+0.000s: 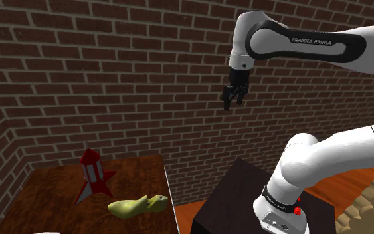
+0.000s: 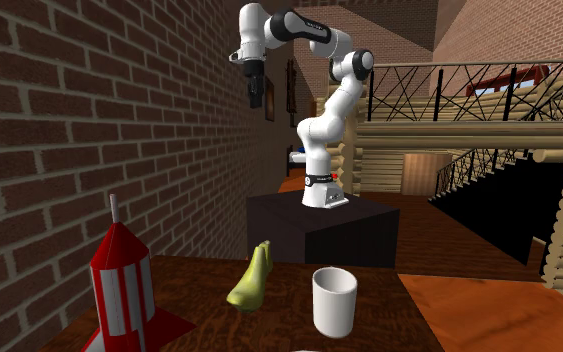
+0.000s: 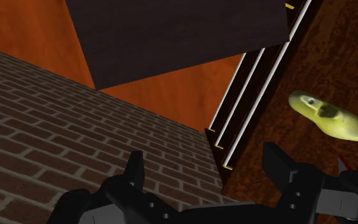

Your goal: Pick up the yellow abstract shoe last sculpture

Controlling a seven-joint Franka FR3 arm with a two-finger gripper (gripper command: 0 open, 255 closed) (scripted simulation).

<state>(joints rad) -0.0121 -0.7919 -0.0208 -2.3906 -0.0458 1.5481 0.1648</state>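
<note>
The yellow shoe last sculpture [image 1: 137, 205] lies on its side on the brown table [image 1: 46, 193], just in front of a red and white rocket. In the second exterior view the shoe last [image 2: 251, 280] rests between the rocket and a white cup. My black gripper [image 1: 234, 98] hangs high in the air near the brick wall, far above and to the right of the table, with nothing in it. The gripper [image 2: 254, 88] points downward. In the wrist view the gripper [image 3: 206, 168] is open, and the shoe last [image 3: 330, 116] lies far below, off beyond one finger.
A red and white rocket [image 1: 92, 174] stands on the table beside the shoe last. A white cup [image 2: 334, 300] stands near the shoe last. The black stand [image 1: 235, 199] sits right of the table. A brick wall [image 1: 112, 80] runs behind both.
</note>
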